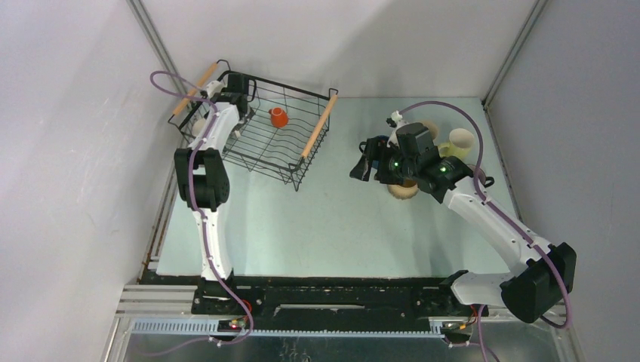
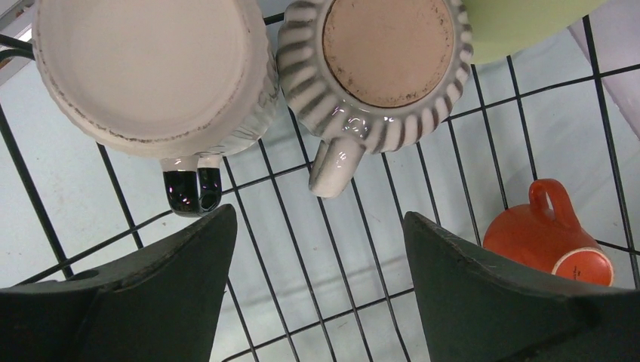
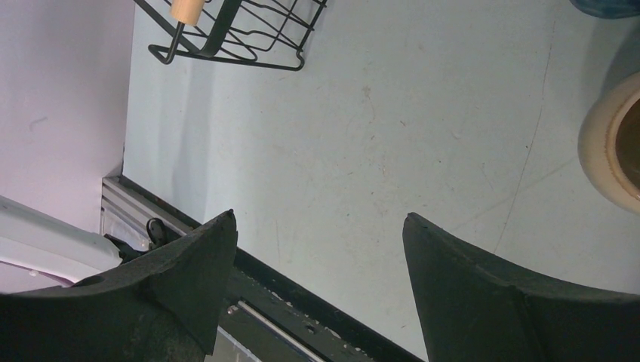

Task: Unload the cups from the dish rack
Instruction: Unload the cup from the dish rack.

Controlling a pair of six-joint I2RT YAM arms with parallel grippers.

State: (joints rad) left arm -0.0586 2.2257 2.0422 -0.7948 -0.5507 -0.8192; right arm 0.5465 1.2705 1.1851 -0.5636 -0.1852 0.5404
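- Left gripper (image 2: pixel 317 219): jaws spread wide with nothing between them but rack wire, so it's empty-handed.
- Dead ahead of the gap is the striped ribbed cup (image 2: pixel 389 68), sitting bottom-up with its handle poking back toward the jaws. Looks like the next pick to me.
- To do it well, I'd nudge toward the right finger so the cup body sits centred, then go in low around the ribbed wall rather than pinching that stubby handle.
- Tricky bit: the white cup (image 2: pixel 147 72) ahead of the left finger sits just beside the striped one, so that finger has to thread a narrow slot without shoving it.
- Further out, the orange cup (image 2: pixel 551 237) is just outside the right finger and the pale green cup (image 2: pixel 521 26) is beyond the striped one. All four are inside the dish rack (image 1: pixel 319 127).
- Right gripper (image 3: pixel 317 219): jaws equally wide and empty, hanging over bare table (image 3: pixel 362 136). A cream cup (image 3: pixel 611 143) sits out past its right finger.
- Hard to tell: the green cup is only a sliver. In the top view the left arm covers every racked cup but the orange one, so I can't count what's left. I also can't say whether the orange cup is tipped or bottom-up.
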